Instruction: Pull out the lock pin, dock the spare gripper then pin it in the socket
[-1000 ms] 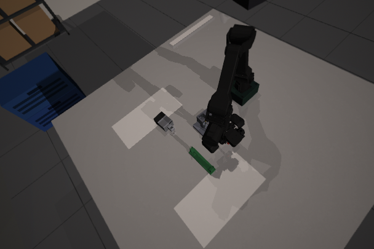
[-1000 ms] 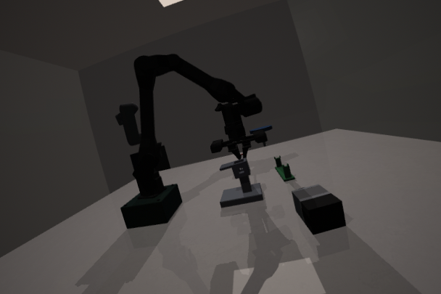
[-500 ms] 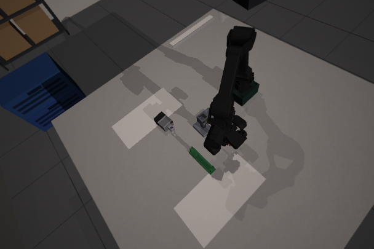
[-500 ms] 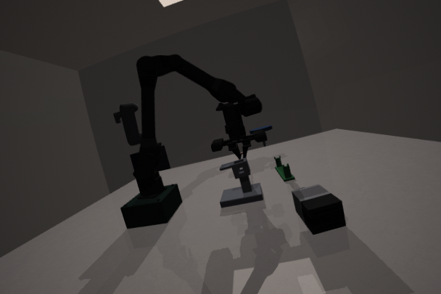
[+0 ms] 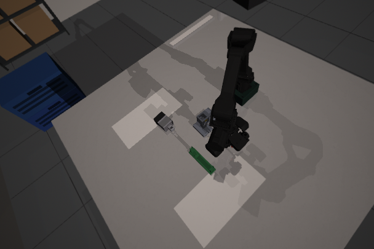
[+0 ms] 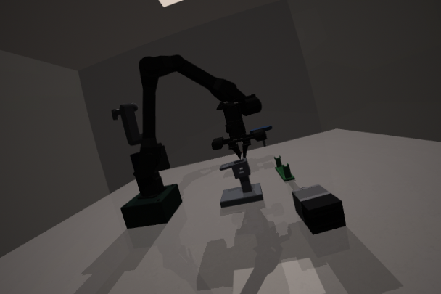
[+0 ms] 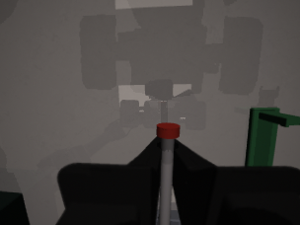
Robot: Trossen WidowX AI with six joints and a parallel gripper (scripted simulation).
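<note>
My gripper is shut on the lock pin, a thin grey rod with a red head, which stands out beyond the fingertips in the wrist view. The grey mount stands upright on its base plate, its socket open at the top. In the exterior view the fingertips appear just above and behind the socket; whether the pin's far end is clear of it is hidden. The spare gripper, a grey and black block with a narrow grey end, lies on the table apart from the mount.
A green cradle with two uprights stands beyond the spare gripper's narrow end. The arm's dark green base is on the mount's other side. A blue crate stands off the table.
</note>
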